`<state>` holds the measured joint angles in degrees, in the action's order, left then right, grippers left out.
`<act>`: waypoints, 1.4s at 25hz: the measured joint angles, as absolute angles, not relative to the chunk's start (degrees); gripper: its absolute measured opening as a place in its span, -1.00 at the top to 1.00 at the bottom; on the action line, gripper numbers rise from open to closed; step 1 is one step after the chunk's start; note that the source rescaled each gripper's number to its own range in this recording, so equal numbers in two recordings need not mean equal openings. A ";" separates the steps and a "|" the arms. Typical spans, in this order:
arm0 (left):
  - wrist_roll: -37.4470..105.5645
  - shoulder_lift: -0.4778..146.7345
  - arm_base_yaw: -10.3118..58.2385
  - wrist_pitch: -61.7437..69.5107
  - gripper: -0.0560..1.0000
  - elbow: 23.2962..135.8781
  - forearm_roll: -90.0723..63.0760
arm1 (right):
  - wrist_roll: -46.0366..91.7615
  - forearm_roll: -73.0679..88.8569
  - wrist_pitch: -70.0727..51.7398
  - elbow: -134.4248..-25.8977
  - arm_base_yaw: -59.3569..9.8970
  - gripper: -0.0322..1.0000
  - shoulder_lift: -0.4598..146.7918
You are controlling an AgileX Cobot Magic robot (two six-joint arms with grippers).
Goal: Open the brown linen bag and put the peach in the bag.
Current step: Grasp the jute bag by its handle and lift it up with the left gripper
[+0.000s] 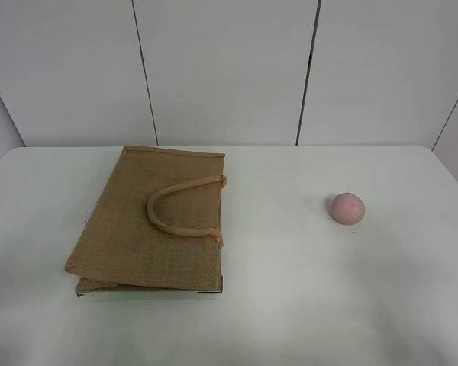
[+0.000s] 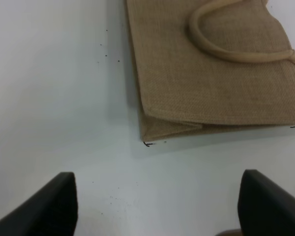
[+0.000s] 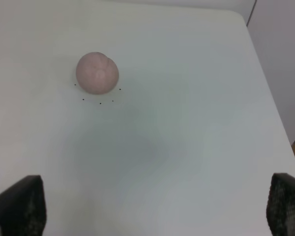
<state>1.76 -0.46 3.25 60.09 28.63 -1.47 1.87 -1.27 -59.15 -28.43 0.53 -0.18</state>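
Left wrist: left fingers spread above table.

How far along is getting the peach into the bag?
Nothing done yet: the bag lies flat and closed, the peach sits apart on the table. The left gripper and right gripper are open, empty. Remaining: open the bag, grasp the peach, put it in.

Left gripper: we note both dark fingers at the far edges of its wrist view, with the jaws spread wide. It holds nothing and hangs raised, touching nothing.

Right gripper: same pose, textured black fingertips wide apart, nothing held, hovering.

We can see only the fingertips of either arm.
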 joint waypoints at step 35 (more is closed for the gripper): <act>1.00 19.70 3.25 57.92 -0.95 39.39 -0.57 | 1.87 -1.22 -59.15 -28.43 0.53 -1.00 -0.18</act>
<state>1.00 19.70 3.25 57.92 39.39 -0.57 1.87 -1.22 -59.15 -28.43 0.53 -0.18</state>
